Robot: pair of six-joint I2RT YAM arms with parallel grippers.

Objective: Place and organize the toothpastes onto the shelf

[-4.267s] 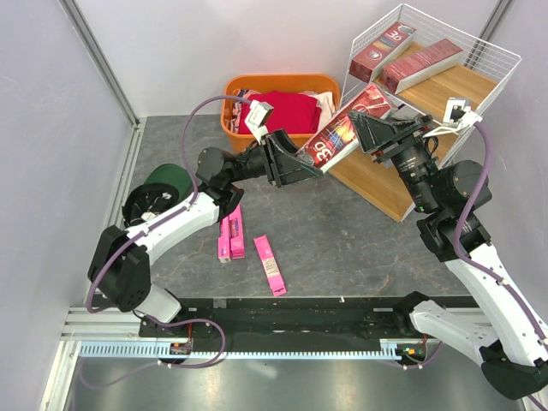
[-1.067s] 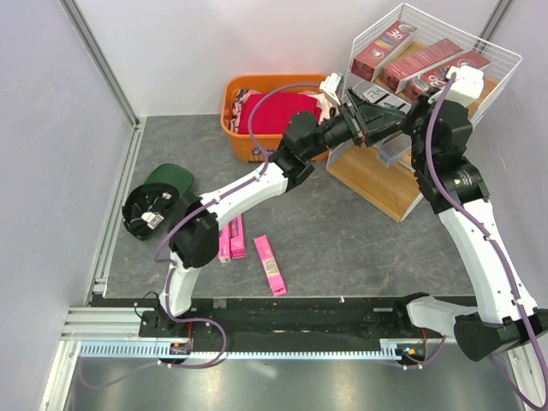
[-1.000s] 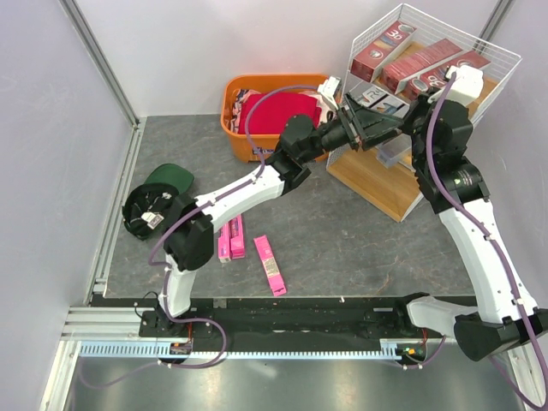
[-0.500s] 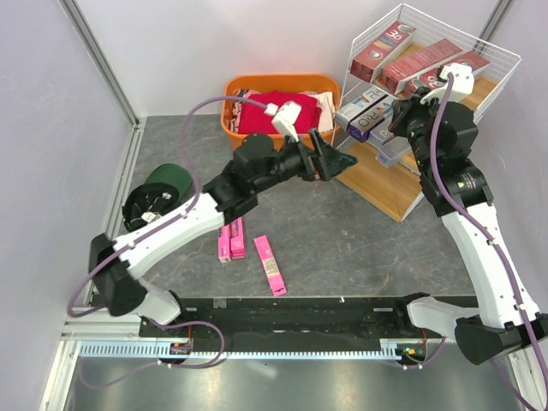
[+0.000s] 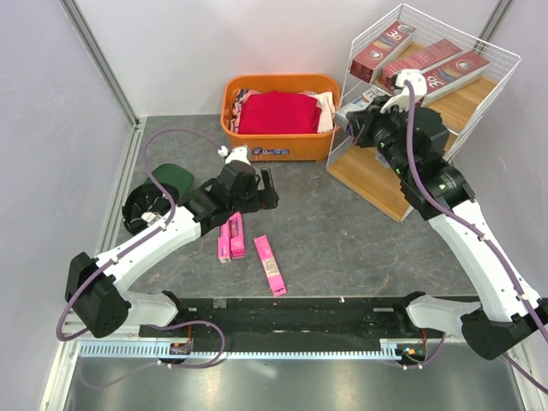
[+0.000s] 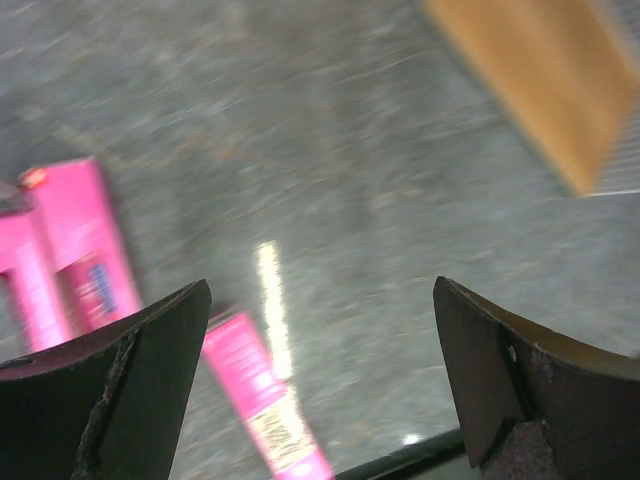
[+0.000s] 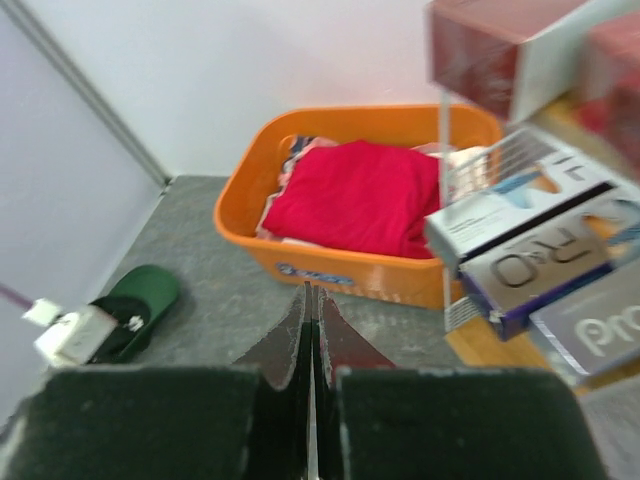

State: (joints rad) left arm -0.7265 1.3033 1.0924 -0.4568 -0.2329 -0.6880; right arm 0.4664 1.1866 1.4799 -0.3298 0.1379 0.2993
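Three pink toothpaste boxes (image 5: 236,237) on the grey table (image 5: 342,240): two touching side by side, one apart. Shelf (image 5: 377,175) holds three dark red boxes (image 5: 383,47) on the top board, silver-grey boxes (image 7: 520,265) below. Left gripper (image 6: 320,290) spread wide, empty, near the pink ones; right gripper (image 7: 310,300) pinched closed, empty, by the shelf.

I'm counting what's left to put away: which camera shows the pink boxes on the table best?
The top external view: all three pink boxes lie sharp and in plain sight, two side by side, one apart. The left wrist view shows them blurred and partly cut off. The right wrist view shows none of them.
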